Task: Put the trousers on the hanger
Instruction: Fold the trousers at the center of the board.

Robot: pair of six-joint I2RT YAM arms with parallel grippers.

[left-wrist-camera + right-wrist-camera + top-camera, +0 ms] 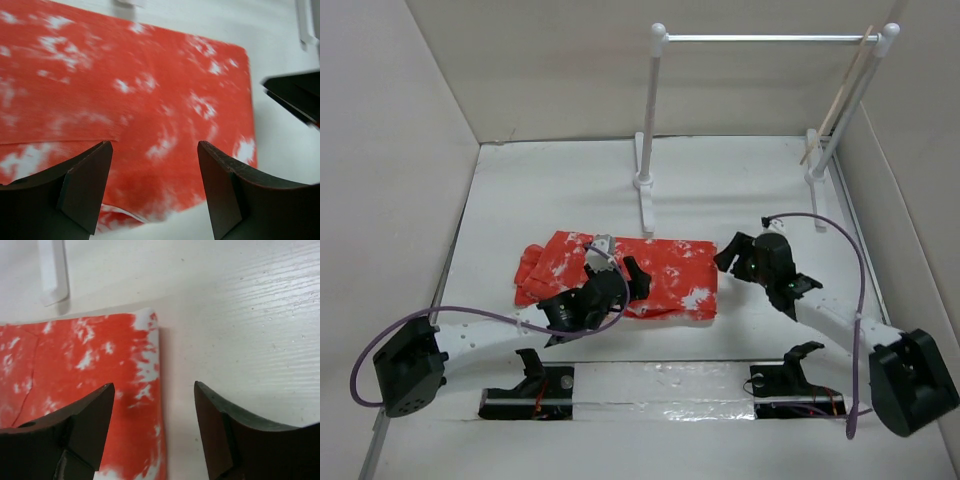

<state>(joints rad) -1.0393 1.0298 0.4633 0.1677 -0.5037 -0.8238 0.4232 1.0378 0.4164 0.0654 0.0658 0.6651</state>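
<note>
The red-orange, white-blotched trousers [680,275] lie folded flat on the white table in the middle. My left gripper [635,276] is open and empty, hovering over their near edge; in the left wrist view the cloth [150,90] fills the space beyond my open gripper [155,167]. My right gripper [728,253] is open and empty at the trousers' right edge; in the right wrist view my gripper [154,410] straddles the cloth's edge [145,370]. The thin beige hanger [841,95] hangs at the right end of the rack's bar, slanting down along the right post.
A white-posted rack with a metal bar [765,38] stands at the back; its left foot [645,195] reaches towards the trousers and shows in the right wrist view [52,275]. White walls enclose the table. The right gripper's fingers [295,97] show in the left wrist view.
</note>
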